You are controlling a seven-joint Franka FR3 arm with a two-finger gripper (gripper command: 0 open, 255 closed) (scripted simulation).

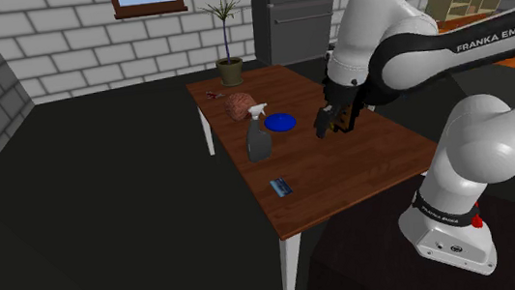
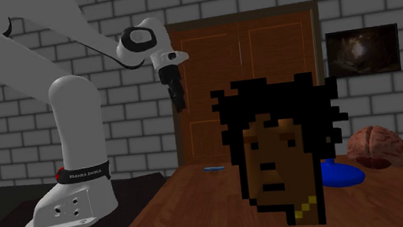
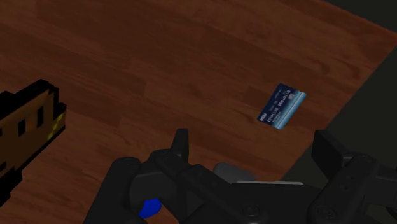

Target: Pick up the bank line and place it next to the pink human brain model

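The bank card (image 1: 281, 186) is a small blue card lying flat near the table's front edge. In the wrist view the bank card (image 3: 282, 106) lies on the wood ahead of my fingers, beyond the one nearer the table edge. The pink brain model (image 1: 240, 105) sits toward the far end, and the brain model (image 2: 378, 146) is at the second exterior view's right. My gripper (image 1: 329, 122) hangs above the table, well away from the card. The gripper (image 3: 254, 149) is open, with nothing between its fingers. The gripper (image 2: 178, 100) points down, high over the tabletop.
A grey spray bottle (image 1: 259, 137) and a blue plate (image 1: 282, 122) stand between card and brain. A potted plant (image 1: 229, 64) stands at the table's far end. A flat pixelated head figure (image 2: 281, 150) stands upright on the wooden table (image 1: 346, 174).
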